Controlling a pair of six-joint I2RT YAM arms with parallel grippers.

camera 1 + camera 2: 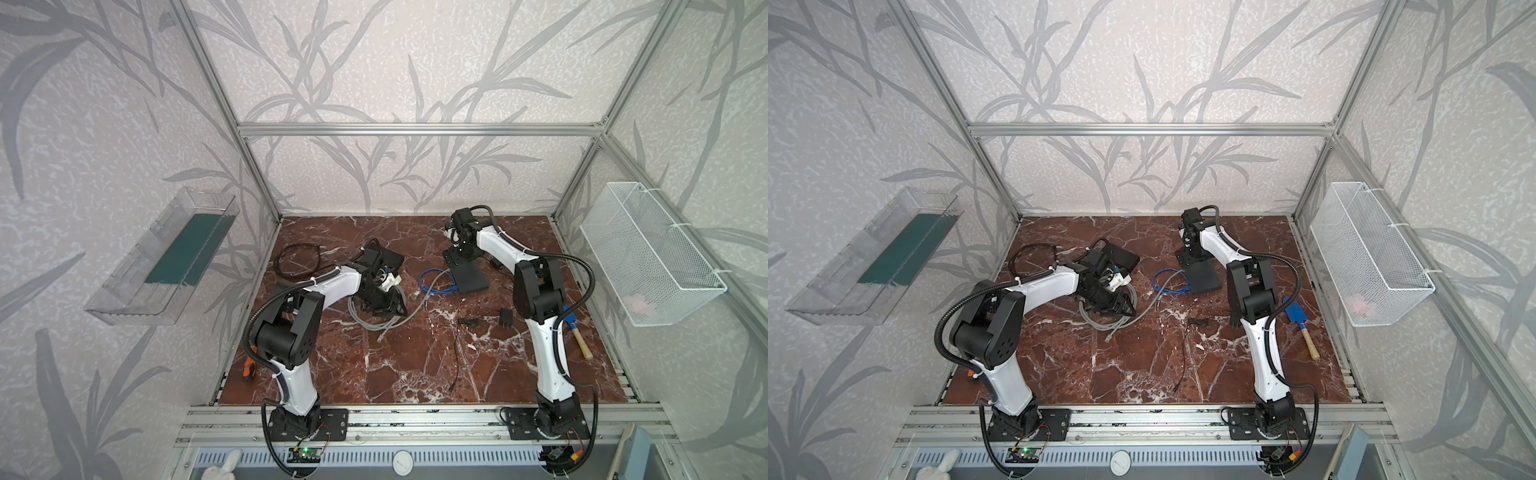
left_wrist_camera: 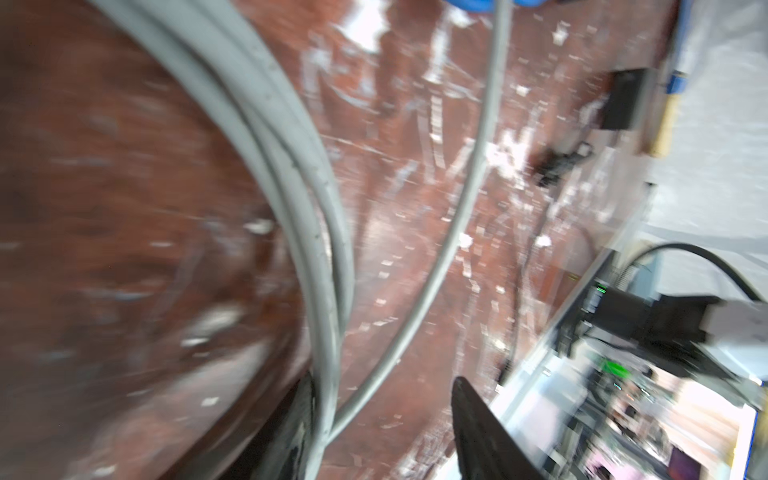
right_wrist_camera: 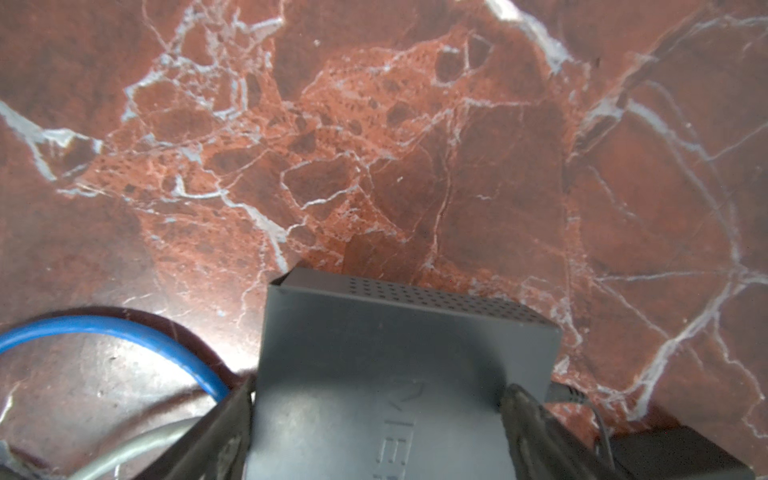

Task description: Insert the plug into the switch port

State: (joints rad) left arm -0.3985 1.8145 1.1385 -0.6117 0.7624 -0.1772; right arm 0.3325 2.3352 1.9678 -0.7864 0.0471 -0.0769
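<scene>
Switch (image 1: 471, 277), top view: lay flat on the marble table (image 1: 415, 374), with the right gripper (image 1: 455, 262) at its far end.
Plug (image 1: 380, 339), top view: on the table at the grey cable (image 1: 365, 322) end, well apart from the switch, toward the front.
Left gripper (image 2: 381, 380), left wrist view: fingers (image 2: 478, 428) apart, with the grey cable against one.
Right gripper, right wrist view: fingers (image 3: 232, 428) open at the switch's two sides.

Red-brown, white-veined marble tabletop (image 3: 374, 145), grey cable coil (image 2: 286, 158), blue cable (image 3: 124, 328), dark grey switch (image 3: 395, 353).
</scene>
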